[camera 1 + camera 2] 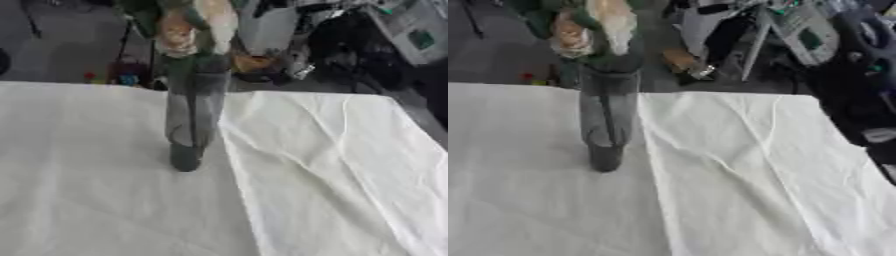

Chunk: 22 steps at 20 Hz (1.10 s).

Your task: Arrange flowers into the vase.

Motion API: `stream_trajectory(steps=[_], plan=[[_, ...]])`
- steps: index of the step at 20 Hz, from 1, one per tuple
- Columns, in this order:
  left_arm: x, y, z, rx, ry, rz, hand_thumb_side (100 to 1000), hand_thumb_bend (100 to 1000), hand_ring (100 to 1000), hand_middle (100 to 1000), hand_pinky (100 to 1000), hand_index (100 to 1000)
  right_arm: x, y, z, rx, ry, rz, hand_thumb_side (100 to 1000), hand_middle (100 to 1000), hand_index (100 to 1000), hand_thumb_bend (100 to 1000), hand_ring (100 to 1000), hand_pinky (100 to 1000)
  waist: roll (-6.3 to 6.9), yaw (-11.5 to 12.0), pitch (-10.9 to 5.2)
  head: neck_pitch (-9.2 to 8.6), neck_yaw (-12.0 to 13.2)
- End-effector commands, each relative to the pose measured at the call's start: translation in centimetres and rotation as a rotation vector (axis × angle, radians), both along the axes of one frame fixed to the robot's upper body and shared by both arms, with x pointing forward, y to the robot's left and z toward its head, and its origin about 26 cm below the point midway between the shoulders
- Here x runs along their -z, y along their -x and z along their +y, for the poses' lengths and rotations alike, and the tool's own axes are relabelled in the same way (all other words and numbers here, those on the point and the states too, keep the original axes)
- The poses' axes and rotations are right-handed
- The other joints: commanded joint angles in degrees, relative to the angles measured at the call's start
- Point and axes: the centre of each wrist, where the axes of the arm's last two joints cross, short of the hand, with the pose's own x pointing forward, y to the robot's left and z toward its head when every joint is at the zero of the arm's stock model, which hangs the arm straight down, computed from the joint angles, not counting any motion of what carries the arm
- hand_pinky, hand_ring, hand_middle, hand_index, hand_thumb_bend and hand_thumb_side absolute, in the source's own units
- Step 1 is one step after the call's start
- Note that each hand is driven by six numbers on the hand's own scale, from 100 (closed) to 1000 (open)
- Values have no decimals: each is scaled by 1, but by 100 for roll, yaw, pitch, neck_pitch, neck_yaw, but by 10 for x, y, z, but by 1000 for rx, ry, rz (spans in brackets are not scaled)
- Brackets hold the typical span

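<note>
Presently, a tall smoky-glass vase stands upright on the white cloth, holding pale flowers with green leaves; the right arm shows at the upper right.

Right arm visible.

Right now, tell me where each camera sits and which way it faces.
Left eye view: in the robot's head, looking down and forward over the white tablecloth at the dark glass vase holding flowers; part of the robot's right arm shows at the right edge.
Right eye view: beside it in the head, facing the same way; the vase sits further left in the picture; the right arm shows at the upper right.
Shared: both show the vase, flowers, cloth and the cluttered floor beyond the table's far edge.
</note>
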Motion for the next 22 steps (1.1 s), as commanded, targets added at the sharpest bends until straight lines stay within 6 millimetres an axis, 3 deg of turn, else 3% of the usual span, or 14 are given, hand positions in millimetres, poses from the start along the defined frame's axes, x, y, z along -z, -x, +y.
stream_trajectory(steps=[1,9,19,20,21,22], plan=[[-8,2,4,-18,-5,-37,844,100,785,843,858,927,-22,34,-17,37,-3,-65,605,1000,1000,604,1000,1000,64,-43,-90,32,56],[-7,2,6,-33,5,-40,843,100,786,843,858,928,-26,66,-32,64,-77,-50,609,1000,1000,625,1000,1000,153,-132,-88,-116,-35],[-5,2,7,-41,12,-38,845,100,786,843,857,928,-32,80,-36,56,-129,-46,624,1000,1000,630,1000,1000,227,-206,-83,-183,-217],[-5,2,7,-42,13,-38,845,100,786,843,857,928,-33,82,-36,51,-136,-50,641,1000,1000,589,1000,1000,233,-212,-82,-184,-221],[-5,2,7,-44,14,-38,847,100,786,843,857,928,-37,87,-36,45,-150,-74,759,1000,983,400,1000,968,242,-223,-84,-180,-215],[-5,2,7,-48,16,-37,847,100,786,843,857,928,-43,95,-35,36,-177,-130,818,1000,969,326,1000,944,251,-237,-84,-175,-202]])
